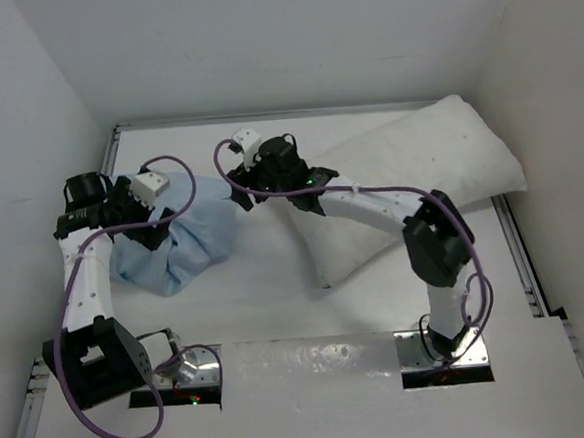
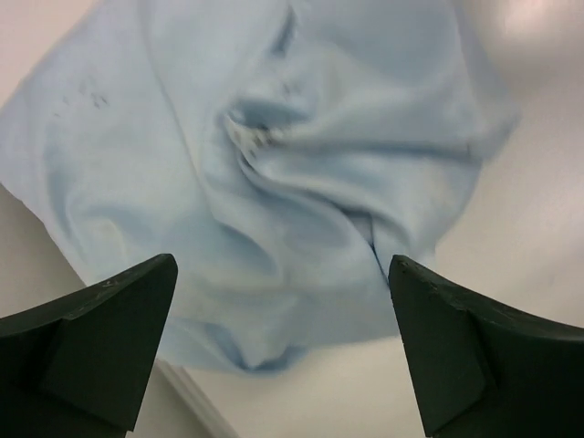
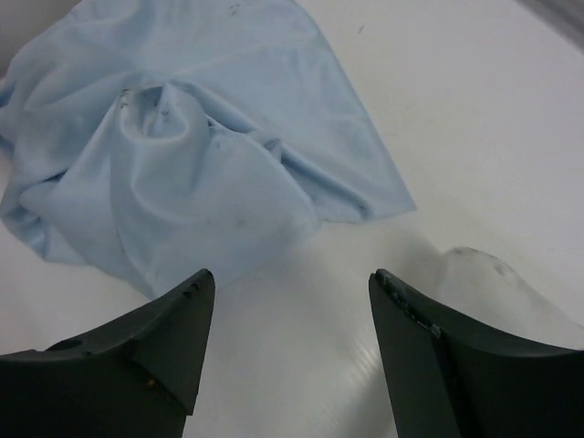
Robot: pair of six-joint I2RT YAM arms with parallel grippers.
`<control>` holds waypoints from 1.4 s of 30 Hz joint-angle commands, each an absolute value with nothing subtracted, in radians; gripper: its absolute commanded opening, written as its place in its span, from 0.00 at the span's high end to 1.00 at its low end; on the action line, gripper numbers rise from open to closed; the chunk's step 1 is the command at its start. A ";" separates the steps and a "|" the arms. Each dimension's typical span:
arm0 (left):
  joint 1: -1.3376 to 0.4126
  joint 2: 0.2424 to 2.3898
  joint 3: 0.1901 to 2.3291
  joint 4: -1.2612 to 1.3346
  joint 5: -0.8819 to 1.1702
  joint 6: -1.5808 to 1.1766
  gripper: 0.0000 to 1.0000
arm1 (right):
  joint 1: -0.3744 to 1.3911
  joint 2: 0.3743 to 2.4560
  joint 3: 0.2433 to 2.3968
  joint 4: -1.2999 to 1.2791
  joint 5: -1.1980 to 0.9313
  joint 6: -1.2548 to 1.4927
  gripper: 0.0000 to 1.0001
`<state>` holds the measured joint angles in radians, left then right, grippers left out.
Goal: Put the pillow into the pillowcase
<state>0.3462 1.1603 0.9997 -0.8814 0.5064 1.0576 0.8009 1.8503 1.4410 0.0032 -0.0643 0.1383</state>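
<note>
Hovering over the bunched pillowcase [image 1: 169, 250], my left gripper [image 2: 283, 266] has its jaws spread wide with nothing between them. My right gripper [image 3: 290, 278] is also spread and empty, over bare table [image 1: 268, 301] just beside the cloth. The pillowcase lies crumpled at the left of the table. The pillow [image 1: 419, 170] lies diagonally at the right rear, apart from the cloth, with one corner near my right fingers.

Hazards, as I judge them:
1. I cannot pick out the case's mouth in the heap. A pinch on a random fold may catch both layers and hold the sack shut.
2. My right arm crosses above the pillow, so a low sweep could drag it.

Clearances: the left wall [image 1: 24, 117] stands close behind my left arm and limits outward travel. The cloth's left edge sits near the table rim. Open room lies at the table's centre and front.
</note>
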 commanded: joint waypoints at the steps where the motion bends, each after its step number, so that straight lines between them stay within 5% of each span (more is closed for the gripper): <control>1: 0.290 1.221 1.057 -0.654 0.567 0.698 0.00 | 0.802 1.991 1.542 -0.009 -0.098 0.288 0.31; 8: 0.032 1.425 1.058 -0.509 0.267 0.508 0.00 | 0.801 1.987 1.439 0.097 -0.083 0.351 0.34; 12: 0.031 1.537 1.080 -0.512 0.238 0.479 0.15 | 0.801 1.927 1.316 0.155 -0.087 0.357 0.32; 14: 0.031 1.574 1.098 -0.523 0.229 0.465 0.45 | 0.801 1.913 1.290 0.166 -0.087 0.359 0.32; 15: 0.031 1.578 1.110 -0.555 0.247 0.465 0.79 | 0.801 1.899 1.270 0.166 -0.089 0.364 0.32; 16: 0.031 1.568 1.132 -0.566 0.259 0.465 0.97 | 0.801 1.890 1.264 0.164 -0.090 0.362 0.32; 17: 0.031 1.530 1.140 -0.571 0.264 0.466 1.00 | 0.801 1.867 1.249 0.160 -0.094 0.367 0.33; 21: 0.031 1.393 1.181 -0.449 0.210 0.445 1.00 | 0.801 1.786 1.181 0.175 -0.100 0.382 0.37; 26: 0.029 1.405 1.509 -0.296 0.132 0.328 1.00 | 0.801 1.541 1.031 0.180 -0.014 0.387 0.38; 30: -0.037 1.483 1.864 -0.293 0.265 0.261 1.00 | 0.801 1.329 0.951 0.108 0.159 0.356 0.39; 33: -0.049 1.517 2.106 -0.471 0.620 0.273 1.00 | 0.801 1.130 0.905 0.051 0.268 0.321 0.41; 37: -0.048 1.308 2.004 -0.756 0.726 0.601 1.00 | 0.802 1.023 0.858 0.025 0.270 0.292 0.41; 42: -0.046 1.100 1.532 -1.012 0.450 0.911 0.98 | 0.804 1.077 0.885 -0.055 0.195 0.272 0.38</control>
